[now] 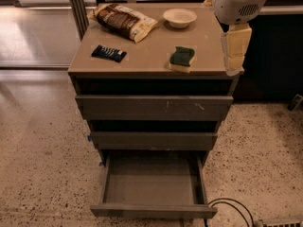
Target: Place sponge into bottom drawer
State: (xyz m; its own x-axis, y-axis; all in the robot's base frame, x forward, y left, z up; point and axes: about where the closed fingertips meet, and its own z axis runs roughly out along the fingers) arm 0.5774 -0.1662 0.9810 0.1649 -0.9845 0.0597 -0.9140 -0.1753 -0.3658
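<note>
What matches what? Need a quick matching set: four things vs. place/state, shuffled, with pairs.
1 sponge
2 bottom drawer
3 bowl
4 tool

A pulled open, near the floor
B back right of the cabinet top
C front right of the cabinet top
D hanging at the cabinet's right edge, beside the sponge, apart from it

Pairs: 1-C, 2-A, 3-B, 4-D
</note>
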